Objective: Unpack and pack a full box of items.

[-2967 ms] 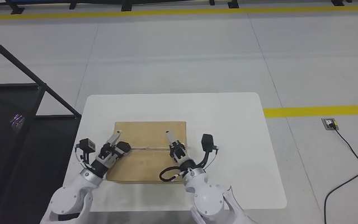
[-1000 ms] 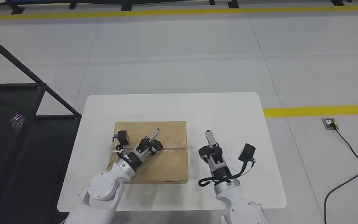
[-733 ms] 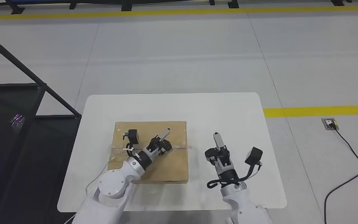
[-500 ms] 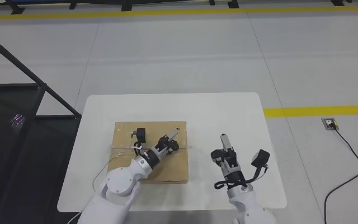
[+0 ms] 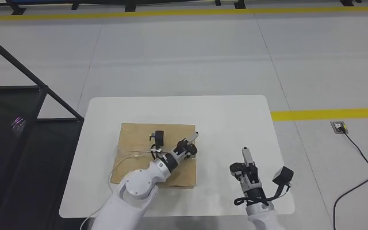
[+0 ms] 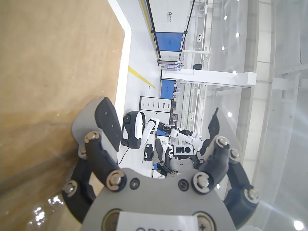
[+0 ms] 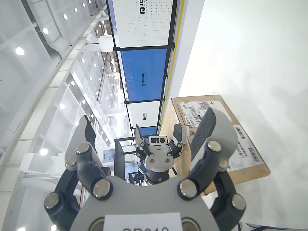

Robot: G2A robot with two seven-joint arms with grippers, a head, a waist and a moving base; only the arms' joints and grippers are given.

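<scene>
Closed box on the desk, both grippers open and empty.

The cardboard box (image 5: pixel 141 141) lies flat on the left half of the white desk (image 5: pixel 230 115), its flaps shut. The left gripper (image 5: pixel 190 142) sits over the box's right edge with its fingers spread apart and holding nothing. The right gripper (image 5: pixel 245 157) is above bare desk, well apart from the box, its fingers likewise spread.

Brown cardboard box (image 5: pixel 138 138); white table (image 5: pixel 230 118); black ridged fingers (image 7: pixel 203 131).
</scene>
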